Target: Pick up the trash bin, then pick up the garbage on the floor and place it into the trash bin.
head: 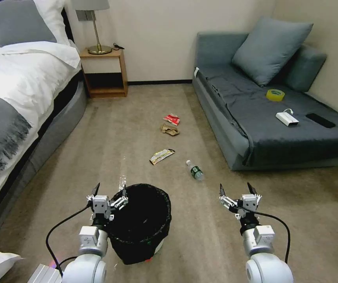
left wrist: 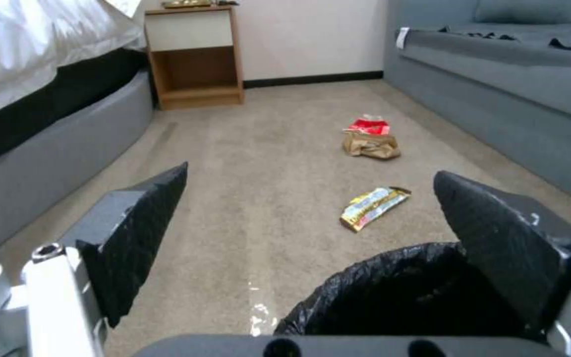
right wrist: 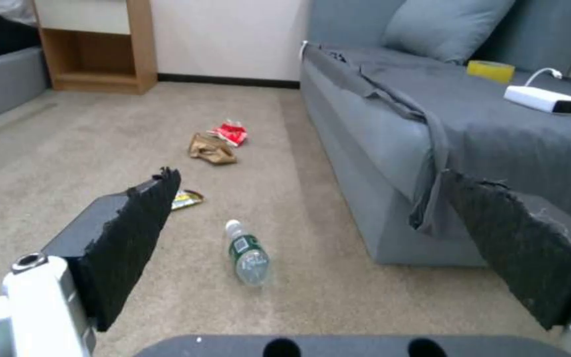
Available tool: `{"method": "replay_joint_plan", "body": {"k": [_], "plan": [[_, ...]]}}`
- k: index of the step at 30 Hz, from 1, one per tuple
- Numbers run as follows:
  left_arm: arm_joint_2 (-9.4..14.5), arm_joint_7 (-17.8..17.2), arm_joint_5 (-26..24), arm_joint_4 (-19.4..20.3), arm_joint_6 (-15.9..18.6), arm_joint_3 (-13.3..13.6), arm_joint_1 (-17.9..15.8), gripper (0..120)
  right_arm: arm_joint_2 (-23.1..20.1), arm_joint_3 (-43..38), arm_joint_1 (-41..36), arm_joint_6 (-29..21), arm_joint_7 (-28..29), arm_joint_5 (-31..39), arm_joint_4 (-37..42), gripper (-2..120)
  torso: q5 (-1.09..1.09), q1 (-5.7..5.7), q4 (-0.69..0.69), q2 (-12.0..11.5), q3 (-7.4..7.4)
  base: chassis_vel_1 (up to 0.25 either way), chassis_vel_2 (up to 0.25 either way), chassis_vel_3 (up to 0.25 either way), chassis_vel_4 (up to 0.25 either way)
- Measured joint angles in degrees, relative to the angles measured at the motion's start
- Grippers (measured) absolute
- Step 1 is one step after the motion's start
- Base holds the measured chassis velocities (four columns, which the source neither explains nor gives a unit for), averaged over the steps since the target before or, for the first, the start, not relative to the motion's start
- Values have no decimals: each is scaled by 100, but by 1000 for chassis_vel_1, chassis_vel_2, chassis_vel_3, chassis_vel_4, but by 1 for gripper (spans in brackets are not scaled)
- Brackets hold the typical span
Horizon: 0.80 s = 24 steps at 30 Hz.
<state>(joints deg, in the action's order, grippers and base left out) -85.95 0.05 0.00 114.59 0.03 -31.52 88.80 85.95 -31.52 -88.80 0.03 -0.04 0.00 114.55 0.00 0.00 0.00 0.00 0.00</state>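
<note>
The trash bin point(head: 141, 220), lined with a black bag, stands on the floor point(head: 109, 129) just in front of me. My left gripper point(head: 109, 192) is open at its left rim; in the left wrist view the bin's rim point(left wrist: 378, 267) lies between the fingers of the gripper point(left wrist: 312, 171). My right gripper point(head: 235, 190) hangs open and empty to the bin's right. The garbage lies ahead: a clear bottle point(head: 195, 170) point(right wrist: 249, 253), a gold-and-white wrapper point(head: 161, 156) point(left wrist: 372, 207), crumpled brown paper point(head: 169, 129) point(left wrist: 370, 145) and a red-and-white packet point(head: 172, 118) point(right wrist: 230, 133).
A bed point(head: 15, 90) runs along the left and a wooden nightstand point(head: 104, 72) stands against the back wall. On the right, a grey sofa point(head: 263, 118) carries a yellow tape roll point(head: 275, 94), a white power bank point(head: 287, 118) and a dark phone point(head: 320, 120).
</note>
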Motion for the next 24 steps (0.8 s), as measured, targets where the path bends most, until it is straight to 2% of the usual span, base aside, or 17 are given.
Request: {"method": "replay_joint_plan", "body": {"k": [24], "plan": [[0, -6, -1, 0, -3, 0, 0, 100, 0, 0, 0, -3, 5, 0, 5, 100, 0, 0, 0, 0, 0, 0, 0, 0, 0]]}}
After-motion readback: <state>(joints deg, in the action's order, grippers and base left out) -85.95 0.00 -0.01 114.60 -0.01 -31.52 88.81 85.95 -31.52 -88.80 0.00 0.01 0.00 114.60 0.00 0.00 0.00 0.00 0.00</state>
